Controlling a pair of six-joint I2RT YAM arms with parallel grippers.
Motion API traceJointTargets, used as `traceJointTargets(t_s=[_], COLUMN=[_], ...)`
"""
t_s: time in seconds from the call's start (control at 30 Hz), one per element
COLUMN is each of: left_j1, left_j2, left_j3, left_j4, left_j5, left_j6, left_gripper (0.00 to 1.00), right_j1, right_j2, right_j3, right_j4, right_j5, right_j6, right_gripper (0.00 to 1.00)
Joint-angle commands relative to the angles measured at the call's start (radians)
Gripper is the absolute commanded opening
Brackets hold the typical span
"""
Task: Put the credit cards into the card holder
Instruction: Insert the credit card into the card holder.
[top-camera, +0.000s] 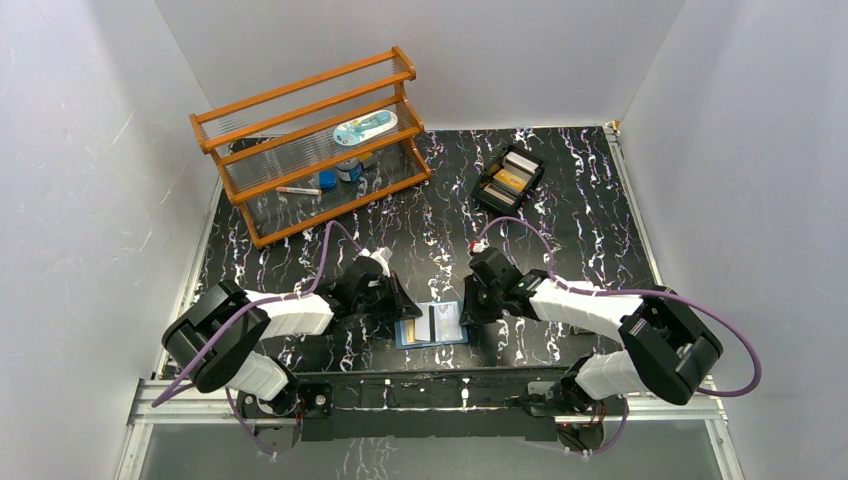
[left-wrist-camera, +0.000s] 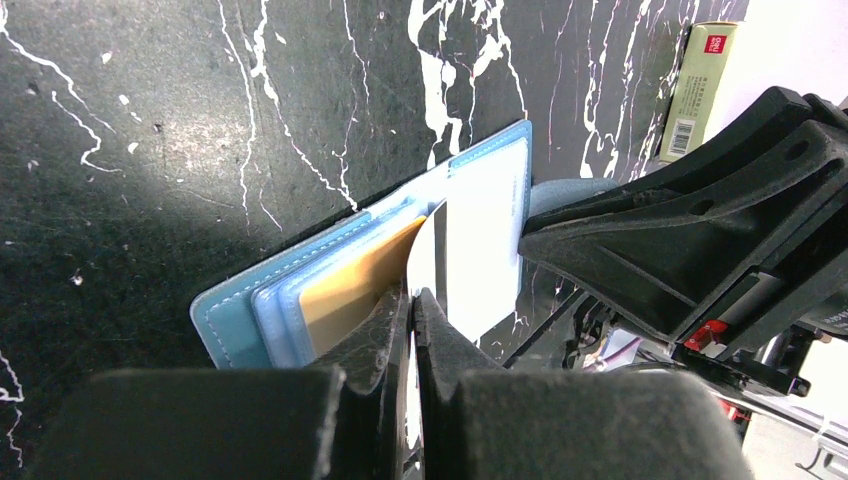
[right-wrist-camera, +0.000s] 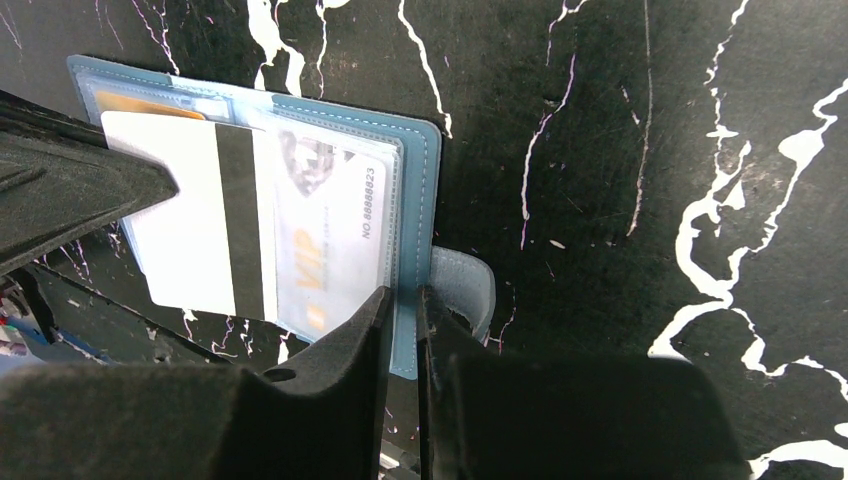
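The blue card holder (top-camera: 432, 325) lies open on the table between my two grippers. My left gripper (left-wrist-camera: 412, 295) is shut on the near edge of a cream credit card (left-wrist-camera: 485, 240) with a black stripe. That card (right-wrist-camera: 185, 220) sits partly inside the holder's clear right pocket. An orange-gold credit card (left-wrist-camera: 355, 285) is tucked in the left side of the card holder (left-wrist-camera: 235, 320). My right gripper (right-wrist-camera: 402, 293) is shut on the right edge of the card holder (right-wrist-camera: 425, 180), beside its snap tab (right-wrist-camera: 465, 285). From above, the left gripper (top-camera: 405, 305) and right gripper (top-camera: 466, 308) flank the holder.
A wooden shelf rack (top-camera: 310, 140) with small items stands at the back left. A black tray (top-camera: 508, 178) holding cards sits at the back right. White walls close in on the table's sides and back.
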Motion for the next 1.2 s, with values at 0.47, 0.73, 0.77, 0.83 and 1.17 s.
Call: traceJointTargets(t_s=[0.47, 0.73, 0.77, 0.83, 1.17], left_j1=[0.000, -0.010, -0.010, -0.011, -0.011], left_j2=[0.049, 0.074, 0.076, 0.069, -0.020], left_j3=[0.007, -0.029, -0.032, -0.038, -0.022], left_j4=[-0.028, 0.065, 0.067, 0.072, -0.016], left_j5=[-0.105, -0.093, -0.090, -0.083, -0.050], left_j6=[0.087, 0.082, 0.080, 0.069, 0.168], left_gripper=[0.00, 0.00, 0.00, 0.00, 0.00], right_j1=[0.009, 0.009, 0.008, 0.009, 0.009], right_j2=[0.030, 0.027, 0.025, 0.023, 0.023], right_j3=[-0.051, -0.054, -0.054, -0.054, -0.042], right_j4=[0.018, 0.019, 0.019, 0.018, 0.008], right_j5=[-0.021, -0.020, -0.020, -0.019, -0.009], right_j6=[0.022, 0.024, 0.025, 0.025, 0.021], right_gripper=[0.22, 0.22, 0.22, 0.22, 0.22])
